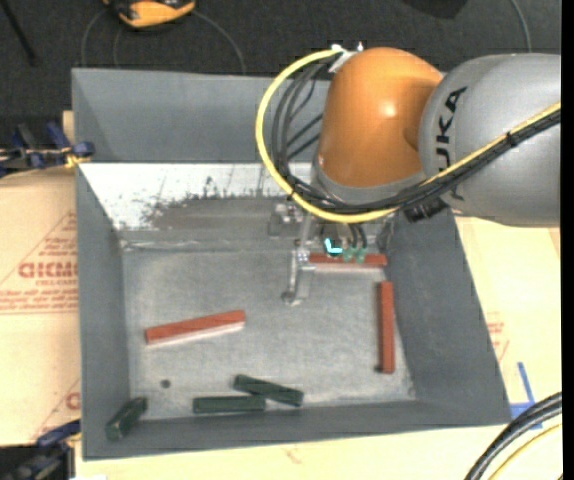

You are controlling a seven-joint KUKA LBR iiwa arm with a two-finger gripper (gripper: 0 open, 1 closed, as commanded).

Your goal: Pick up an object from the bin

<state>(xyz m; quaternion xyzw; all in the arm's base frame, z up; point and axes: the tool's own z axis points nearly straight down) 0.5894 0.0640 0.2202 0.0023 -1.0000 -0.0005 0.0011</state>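
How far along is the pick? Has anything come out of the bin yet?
Done: nothing looks lifted; the long red flat bar, the red bar by the right wall and the dark green bars lie on the grey metal bin floor. In hand: the gripper is down by a red bar at the back right; whether it grips it, I cannot tell. Left: a grasp and the lift out.

One grey bin (102, 298), three reddish bars, slanted reddish bar (195, 328) at left, upright reddish bar (385, 326) at right, partly hidden reddish bar (362, 261) at back, three dark green bars along the front, corner green bar (125, 418), middle green bar (229, 404), tilted green bar (269, 391), one small dark speck (165, 384)
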